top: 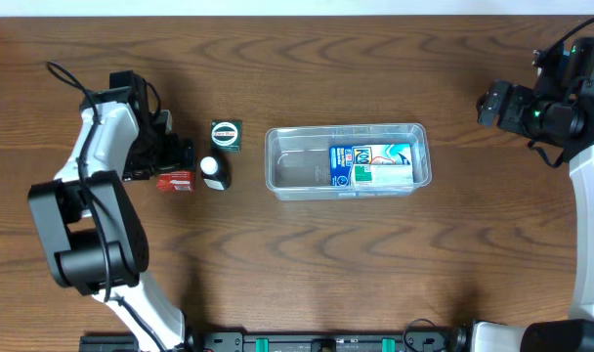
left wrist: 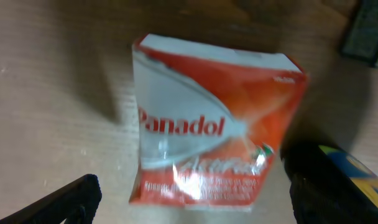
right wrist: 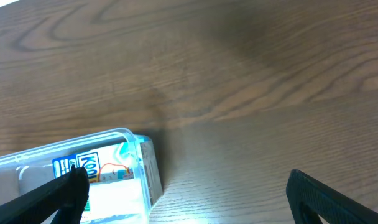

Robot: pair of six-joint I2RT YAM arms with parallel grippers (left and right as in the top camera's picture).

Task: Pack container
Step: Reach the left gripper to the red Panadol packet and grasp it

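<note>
Overhead view, centre: clear shallow plastic container [top: 295, 164], one blue-and-white box [top: 372, 164] inside, which we judge light, thin-walled, flexible, best pinched at a rim edge; left gripper [top: 180, 161] and right gripper [top: 485, 106] both gape open, holding nothing.

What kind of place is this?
Probably a robot practice lab, not a home: a wooden table with a left arm and right arm over it, plus a Panadol box and clear container for packing.
</note>
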